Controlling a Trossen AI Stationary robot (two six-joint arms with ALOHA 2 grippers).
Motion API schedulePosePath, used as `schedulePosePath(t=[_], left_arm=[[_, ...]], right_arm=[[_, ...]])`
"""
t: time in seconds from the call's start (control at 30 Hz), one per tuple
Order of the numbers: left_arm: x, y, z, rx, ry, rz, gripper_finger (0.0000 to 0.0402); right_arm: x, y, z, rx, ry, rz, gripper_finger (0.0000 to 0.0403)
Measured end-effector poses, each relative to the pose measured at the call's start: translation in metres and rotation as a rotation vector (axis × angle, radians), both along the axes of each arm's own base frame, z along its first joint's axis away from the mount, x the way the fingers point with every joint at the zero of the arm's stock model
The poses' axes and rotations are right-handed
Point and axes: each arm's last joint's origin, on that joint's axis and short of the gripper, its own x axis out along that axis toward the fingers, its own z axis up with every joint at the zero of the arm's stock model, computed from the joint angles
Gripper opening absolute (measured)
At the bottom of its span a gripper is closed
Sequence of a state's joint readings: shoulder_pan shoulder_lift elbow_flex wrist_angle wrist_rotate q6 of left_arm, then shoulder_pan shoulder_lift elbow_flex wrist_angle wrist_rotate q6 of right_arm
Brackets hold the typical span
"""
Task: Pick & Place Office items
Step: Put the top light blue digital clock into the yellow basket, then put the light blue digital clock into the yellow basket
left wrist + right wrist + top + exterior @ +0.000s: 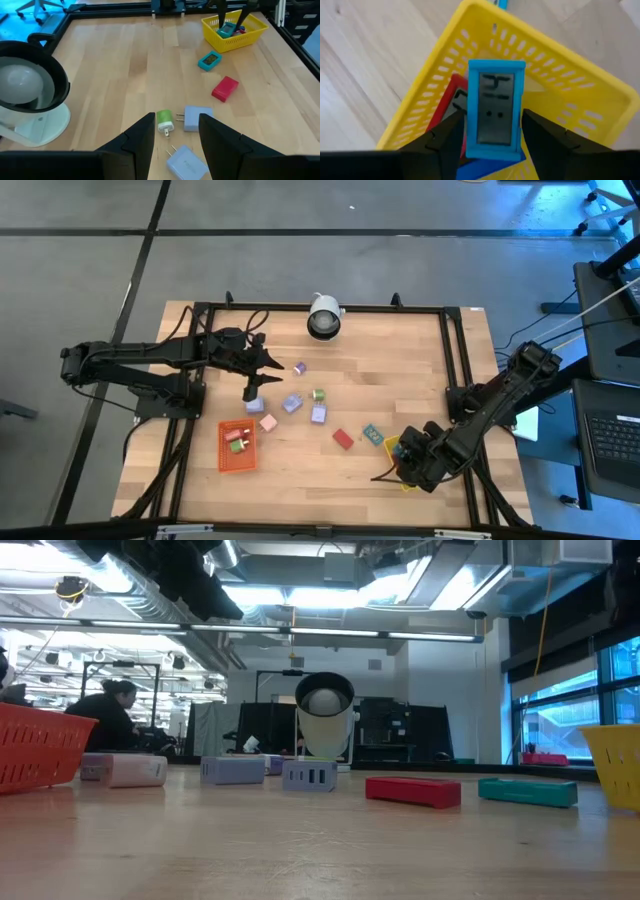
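Hovering over the yellow tray (580, 80) at lower right of the high view: right gripper (490, 137), fingers parted either side of a blue piece (494, 107), contact unclear. Left gripper (175, 137) mid-left, slightly open, empty, above green piece (164, 120) and lilac pieces (196, 118).

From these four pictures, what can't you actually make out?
- Whether the right claw grips the blue piece or has let go: its fingers flank it.
- Yellow tray contents, high view: the right arm covers them.
- Orange tray, low view: cut off by the edge, its wall hides the inside.
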State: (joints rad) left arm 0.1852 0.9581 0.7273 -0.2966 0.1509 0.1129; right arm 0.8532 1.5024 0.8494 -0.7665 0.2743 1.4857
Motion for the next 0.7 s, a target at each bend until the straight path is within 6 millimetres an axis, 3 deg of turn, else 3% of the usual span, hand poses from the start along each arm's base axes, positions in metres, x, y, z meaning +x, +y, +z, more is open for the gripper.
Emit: schedulePosePath(t=[0.17, 0.33, 0.53, 0.7], left_arm=[[0.0, 0.0, 0.0, -0.013, -0.001, 0.008, 0.0148], [0.0, 0.0, 0.002, -0.018, -0.006, 0.011, 0.0148], [0.001, 0.0, 0.008, -0.013, -0.024, 0.013, 0.0148], [0.001, 0.001, 0.008, 0.003, -0.021, 0.026, 0.0148]], right_arm=[[-0.002, 0.002, 0.002, 0.012, -0.007, 0.002, 0.0221], [-0.007, -0.001, 0.019, 0.03, -0.117, -0.008, 0.0236], [-0.013, -0.016, 0.044, 0.0, -0.262, -0.05, 0.024], [-0.001, -0.029, 0.05, -0.057, -0.336, -0.097, 0.024]])
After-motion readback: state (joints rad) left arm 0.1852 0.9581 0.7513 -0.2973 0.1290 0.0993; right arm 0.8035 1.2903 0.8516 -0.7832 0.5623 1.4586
